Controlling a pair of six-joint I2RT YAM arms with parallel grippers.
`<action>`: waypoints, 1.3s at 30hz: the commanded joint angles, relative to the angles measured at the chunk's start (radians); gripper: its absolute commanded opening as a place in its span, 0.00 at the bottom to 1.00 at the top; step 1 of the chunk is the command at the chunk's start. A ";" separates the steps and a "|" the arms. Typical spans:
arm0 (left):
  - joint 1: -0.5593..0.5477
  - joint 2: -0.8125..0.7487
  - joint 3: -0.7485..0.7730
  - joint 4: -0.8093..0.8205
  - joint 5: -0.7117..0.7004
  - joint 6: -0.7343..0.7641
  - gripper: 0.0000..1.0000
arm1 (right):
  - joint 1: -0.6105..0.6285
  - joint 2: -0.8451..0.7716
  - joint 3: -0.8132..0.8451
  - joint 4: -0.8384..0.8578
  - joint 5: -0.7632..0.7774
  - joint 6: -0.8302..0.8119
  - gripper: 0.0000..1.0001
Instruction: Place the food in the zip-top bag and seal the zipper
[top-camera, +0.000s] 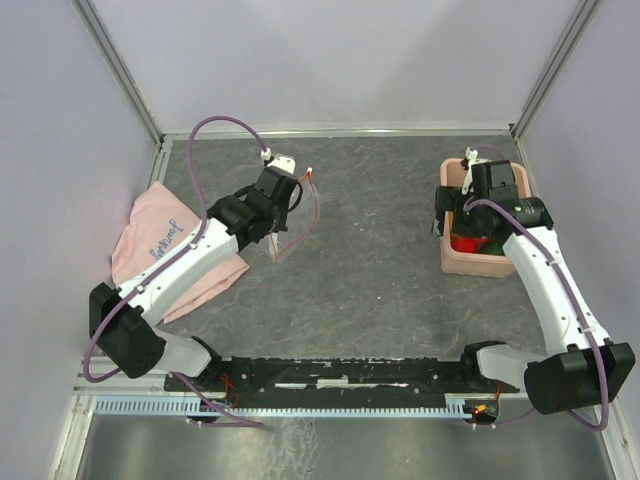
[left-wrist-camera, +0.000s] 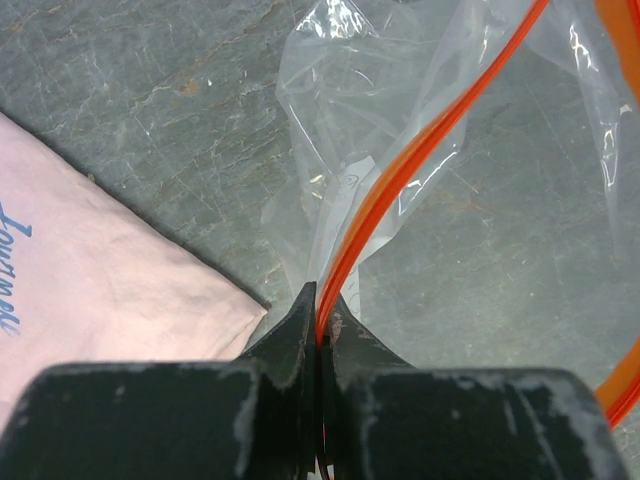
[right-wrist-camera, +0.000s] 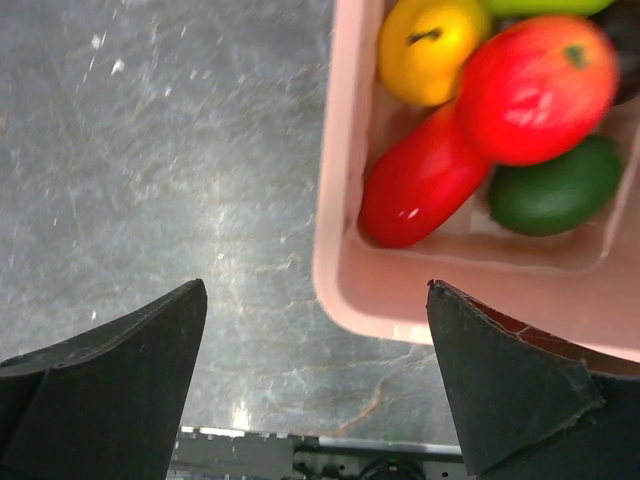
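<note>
The zipper (left-wrist-camera: 420, 140) of the zip-top bag (left-wrist-camera: 350, 120) is being pinched tight by the left tool (left-wrist-camera: 320, 320) above the bench (left-wrist-camera: 150, 110). The right tool (right-wrist-camera: 315, 290) is being held wide over the corner of the pink bin (right-wrist-camera: 340, 250), in which the food (right-wrist-camera: 530, 90) is lying.

1. We see the left arm (top-camera: 190, 262) crossing above the pink cloth (top-camera: 145, 235) to the clear zip-top bag (top-camera: 298, 215), whose red-orange zipper (top-camera: 316, 205) shows.
2. We see the right arm (top-camera: 550, 285) reaching over the pink bin (top-camera: 470, 264) on the table (top-camera: 380, 270), red and green food (top-camera: 465, 243) inside.
</note>
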 joint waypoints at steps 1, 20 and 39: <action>0.003 -0.044 -0.006 0.033 -0.015 0.051 0.03 | -0.065 0.025 0.071 0.065 0.114 -0.006 0.99; 0.003 -0.056 -0.007 0.036 0.005 0.054 0.03 | -0.338 0.257 0.007 0.363 0.117 0.100 0.99; 0.004 -0.050 -0.007 0.034 0.009 0.054 0.03 | -0.380 0.403 -0.094 0.464 -0.003 0.132 1.00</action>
